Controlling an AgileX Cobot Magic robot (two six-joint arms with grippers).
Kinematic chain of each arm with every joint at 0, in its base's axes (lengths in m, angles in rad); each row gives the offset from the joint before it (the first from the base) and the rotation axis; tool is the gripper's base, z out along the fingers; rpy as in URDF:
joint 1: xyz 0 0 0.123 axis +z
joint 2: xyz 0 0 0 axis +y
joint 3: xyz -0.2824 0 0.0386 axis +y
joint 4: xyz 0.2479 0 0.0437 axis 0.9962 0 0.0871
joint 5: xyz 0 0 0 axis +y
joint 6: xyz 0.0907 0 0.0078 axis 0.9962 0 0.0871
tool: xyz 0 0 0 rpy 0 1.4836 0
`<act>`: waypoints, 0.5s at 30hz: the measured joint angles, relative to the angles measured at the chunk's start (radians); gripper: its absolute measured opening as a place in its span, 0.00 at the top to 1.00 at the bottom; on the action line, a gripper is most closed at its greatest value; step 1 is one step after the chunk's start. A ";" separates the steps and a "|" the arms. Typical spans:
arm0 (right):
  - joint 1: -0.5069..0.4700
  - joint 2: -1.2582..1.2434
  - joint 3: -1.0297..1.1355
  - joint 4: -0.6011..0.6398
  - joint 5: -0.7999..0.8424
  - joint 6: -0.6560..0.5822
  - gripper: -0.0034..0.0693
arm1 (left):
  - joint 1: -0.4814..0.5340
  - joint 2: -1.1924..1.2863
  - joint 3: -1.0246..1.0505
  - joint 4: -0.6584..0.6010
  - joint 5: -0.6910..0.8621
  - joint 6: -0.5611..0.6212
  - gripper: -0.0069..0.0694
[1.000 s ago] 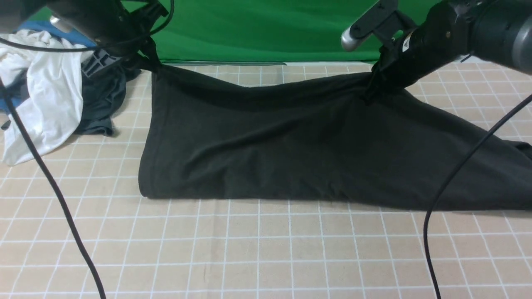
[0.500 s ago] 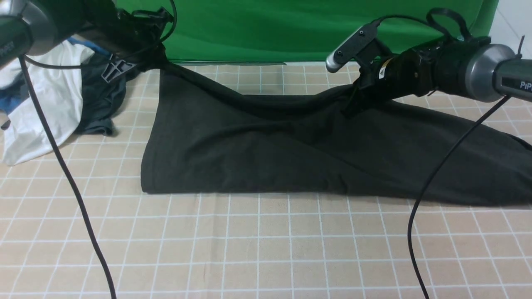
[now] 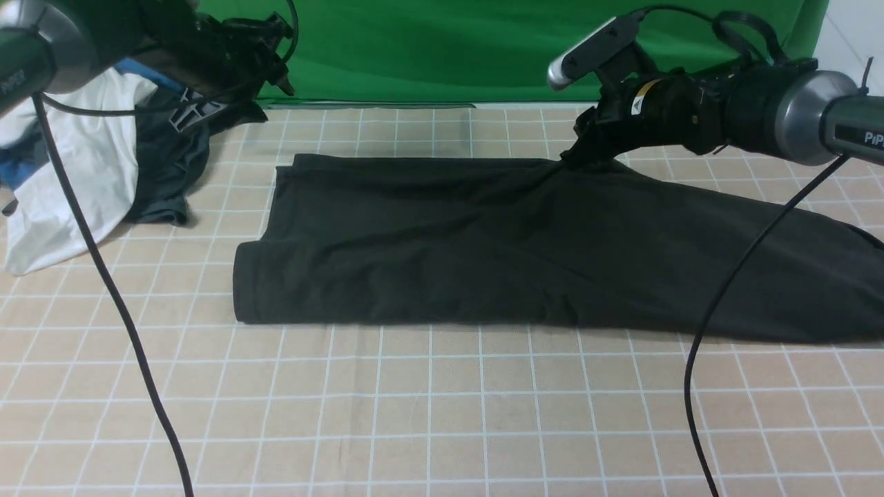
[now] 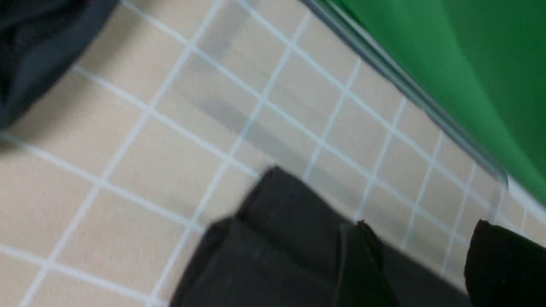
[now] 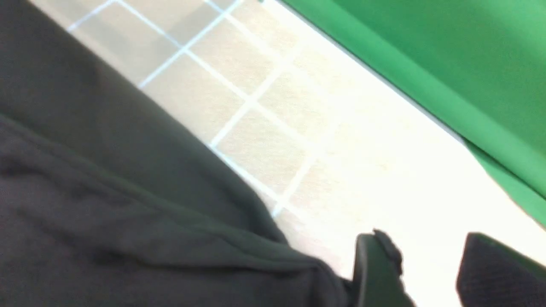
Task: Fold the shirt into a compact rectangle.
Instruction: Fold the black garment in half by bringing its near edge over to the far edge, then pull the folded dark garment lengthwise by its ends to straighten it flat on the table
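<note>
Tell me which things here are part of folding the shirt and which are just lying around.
Part of the job: black shirt, left gripper, right gripper.
Lying about, heaped together on the left: white garment, dark grey garment, blue cloth.

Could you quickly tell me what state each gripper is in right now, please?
Left gripper: open, holding nothing.
Right gripper: open, holding nothing.
</note>
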 joint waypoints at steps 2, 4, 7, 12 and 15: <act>-0.002 -0.026 -0.006 0.001 0.051 0.038 0.54 | -0.003 -0.003 0.000 -0.060 0.066 0.070 0.57; -0.002 -0.049 -0.011 0.011 0.092 0.077 0.63 | -0.012 -0.003 -0.001 -0.078 0.112 0.103 0.67; 0.003 -0.092 -0.016 0.055 0.154 0.093 0.84 | -0.046 0.001 -0.001 -0.083 0.184 0.155 0.84; 0.024 -0.084 -0.045 0.270 0.340 -0.061 0.91 | -0.124 0.009 -0.001 -0.069 0.224 0.161 0.90; 0.023 -0.044 -0.113 0.393 0.531 -0.128 0.91 | -0.153 0.025 -0.001 -0.065 0.257 0.157 0.90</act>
